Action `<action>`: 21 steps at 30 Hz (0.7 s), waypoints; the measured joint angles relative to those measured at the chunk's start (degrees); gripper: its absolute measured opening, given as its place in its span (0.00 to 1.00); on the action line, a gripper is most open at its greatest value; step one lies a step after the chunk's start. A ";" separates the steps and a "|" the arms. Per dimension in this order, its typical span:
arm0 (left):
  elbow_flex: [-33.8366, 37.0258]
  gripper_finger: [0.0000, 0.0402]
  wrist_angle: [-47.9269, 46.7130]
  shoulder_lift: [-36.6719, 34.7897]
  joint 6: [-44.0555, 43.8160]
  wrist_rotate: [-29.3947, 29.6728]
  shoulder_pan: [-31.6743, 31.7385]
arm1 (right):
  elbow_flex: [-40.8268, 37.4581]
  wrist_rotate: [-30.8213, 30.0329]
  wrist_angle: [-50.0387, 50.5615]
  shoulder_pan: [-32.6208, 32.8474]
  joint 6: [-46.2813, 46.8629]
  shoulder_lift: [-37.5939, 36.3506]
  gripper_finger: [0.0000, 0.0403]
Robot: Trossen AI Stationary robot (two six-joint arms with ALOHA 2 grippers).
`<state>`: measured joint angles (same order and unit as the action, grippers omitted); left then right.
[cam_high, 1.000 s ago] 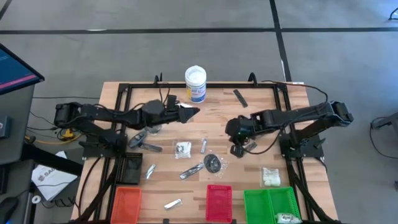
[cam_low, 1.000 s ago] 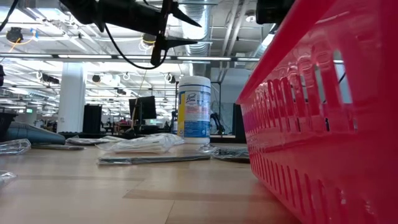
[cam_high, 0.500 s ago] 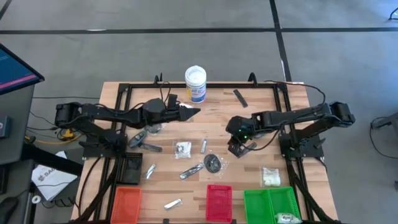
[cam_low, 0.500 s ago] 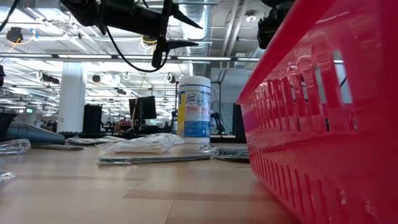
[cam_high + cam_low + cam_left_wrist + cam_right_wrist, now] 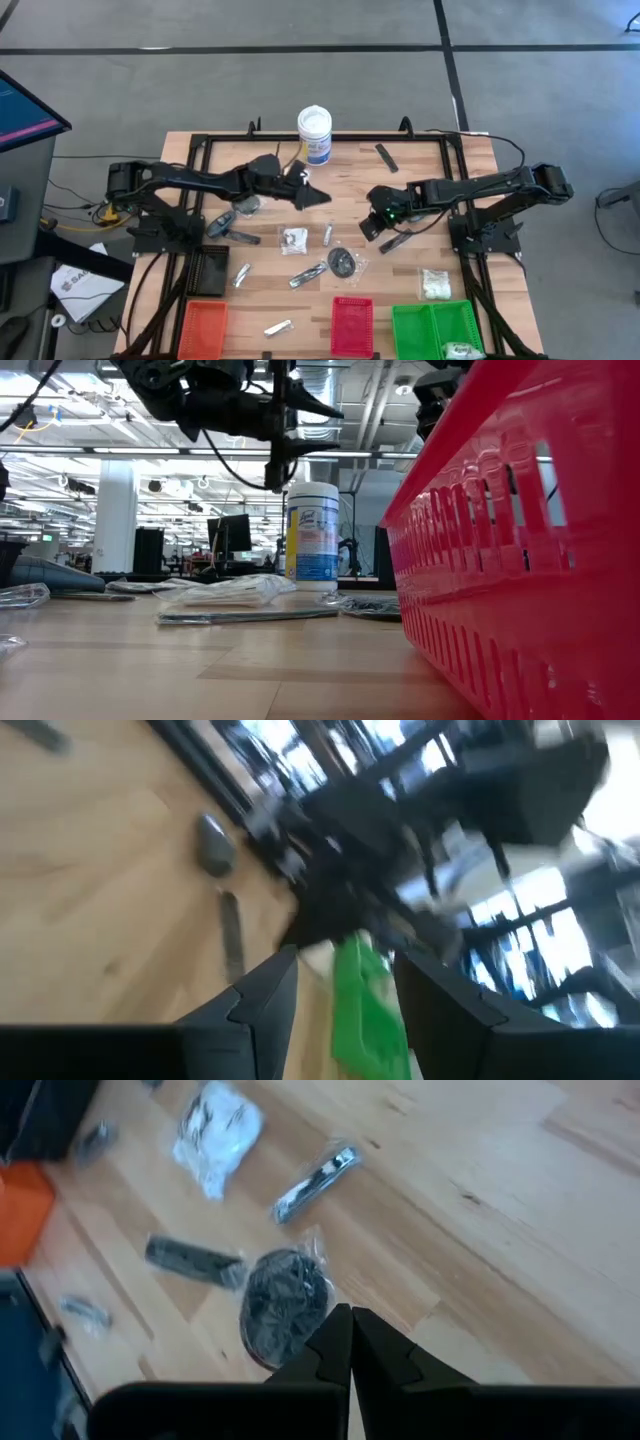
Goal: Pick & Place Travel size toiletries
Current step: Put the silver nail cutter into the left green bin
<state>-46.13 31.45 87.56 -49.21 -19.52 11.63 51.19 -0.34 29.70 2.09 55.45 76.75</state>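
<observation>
The travel size toiletries lie scattered on the wooden table: a clear packet with white contents (image 5: pixel 293 239), a silvery tube (image 5: pixel 328 234), a dark disc (image 5: pixel 342 263) (image 5: pixel 285 1305), a silvery sachet (image 5: pixel 308 275) and a black stick (image 5: pixel 386 158). My left gripper (image 5: pixel 315 195) (image 5: pixel 310 428) hangs open and empty above the table's middle, in front of the white tub. My right gripper (image 5: pixel 368 228) (image 5: pixel 350 1342) is shut and empty, slanting down over the bare wood just right of the dark disc.
A white tub with a blue label (image 5: pixel 314 135) stands at the far edge. The orange tray (image 5: pixel 203 326), the red tray (image 5: pixel 352 326) and the green tray (image 5: pixel 435 328) line the near edge. Another white packet (image 5: pixel 435 283) lies near the green tray. A black frame (image 5: pixel 200 150) borders the table.
My left gripper has moved toward the table's right and near edges and come lower, turning as it went; it stays open. My right gripper has sunk a little and rolled about its own axis, still shut. No toiletry has moved.
</observation>
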 joint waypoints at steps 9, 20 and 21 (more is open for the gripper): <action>-2.01 0.40 -0.51 0.61 6.56 -8.01 -1.45 | 0.01 -3.11 -3.61 0.15 3.14 0.00 0.00; -2.35 0.40 -10.72 0.56 5.65 -2.27 -7.75 | 0.01 3.54 -14.51 3.43 -8.28 0.02 0.00; -3.04 0.40 -14.29 0.58 6.42 -0.69 -8.53 | 0.02 3.68 -14.73 4.06 -9.15 0.02 0.00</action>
<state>-49.18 17.16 88.14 -42.80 -20.21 3.10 51.21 3.34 14.97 6.14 46.30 76.77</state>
